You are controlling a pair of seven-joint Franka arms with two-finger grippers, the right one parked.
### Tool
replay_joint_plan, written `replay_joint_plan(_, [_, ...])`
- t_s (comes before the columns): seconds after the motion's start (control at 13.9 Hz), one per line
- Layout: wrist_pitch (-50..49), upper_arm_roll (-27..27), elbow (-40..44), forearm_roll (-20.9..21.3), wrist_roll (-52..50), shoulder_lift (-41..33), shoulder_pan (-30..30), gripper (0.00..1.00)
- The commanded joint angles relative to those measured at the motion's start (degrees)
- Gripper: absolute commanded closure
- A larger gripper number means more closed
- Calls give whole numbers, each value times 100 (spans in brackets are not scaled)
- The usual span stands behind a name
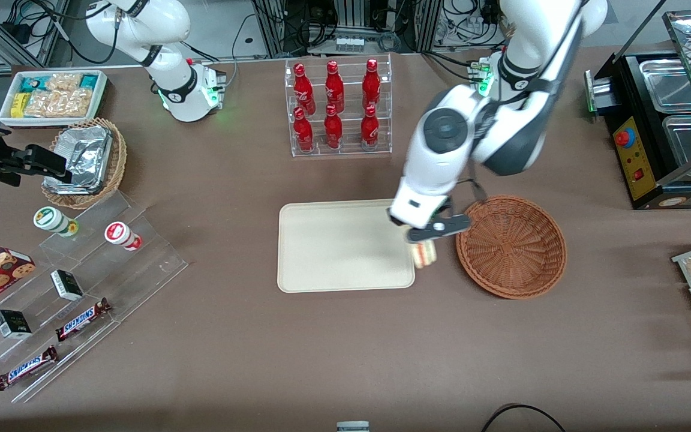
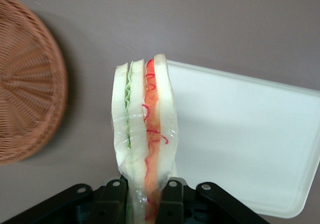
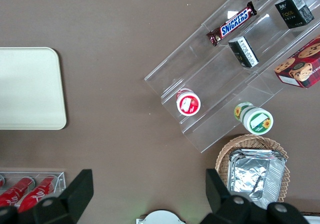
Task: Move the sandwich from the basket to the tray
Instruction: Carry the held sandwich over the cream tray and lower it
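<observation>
My left gripper (image 1: pixel 424 236) is shut on the sandwich (image 1: pixel 424 254), a wrapped wedge of pale bread with green and red-pink filling stripes (image 2: pixel 145 124). It hangs in the air over the strip of table between the tray's (image 1: pixel 333 252) edge and the basket (image 1: pixel 513 246). The black fingers (image 2: pixel 172 199) pinch the sandwich's narrow end from both sides. The reddish-brown woven basket (image 2: pixel 27 88) holds nothing that I can see. The cream-white tray (image 2: pixel 250 134) is bare.
A clear rack of red bottles (image 1: pixel 336 108) stands farther from the front camera than the tray. Toward the parked arm's end are a foil-lined basket (image 1: pixel 84 162), a snack box (image 1: pixel 51 96) and clear steps with candy bars (image 1: pixel 81 318). A black food warmer (image 1: pixel 663 120) stands at the working arm's end.
</observation>
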Motion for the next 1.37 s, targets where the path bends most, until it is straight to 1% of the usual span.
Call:
replay_joint_plan(0.0, [-70,63,495,69,-47,493,-402,100])
replay_joint_plan(0.14, [26,54,575,104,76,774,-692,100])
replay_joint_plan(0.43, [640,63,681,105,111,1284,-1071,100])
replay_joint_plan(0.58, [817,63,681,131,112,1504,-1141,100])
replay_joint_plan(0.72, [1071,63,689,297,120,1715,-1185,100])
replay_joint_plan(0.86, [1178,63,908,464,120,1944,-1194,100])
replay_joint_plan(1.22, [1565,63,918,500,129,2155,-1308,100])
replay_joint_plan(1.29, [1582,63,918,500,112,2217,-1309,89])
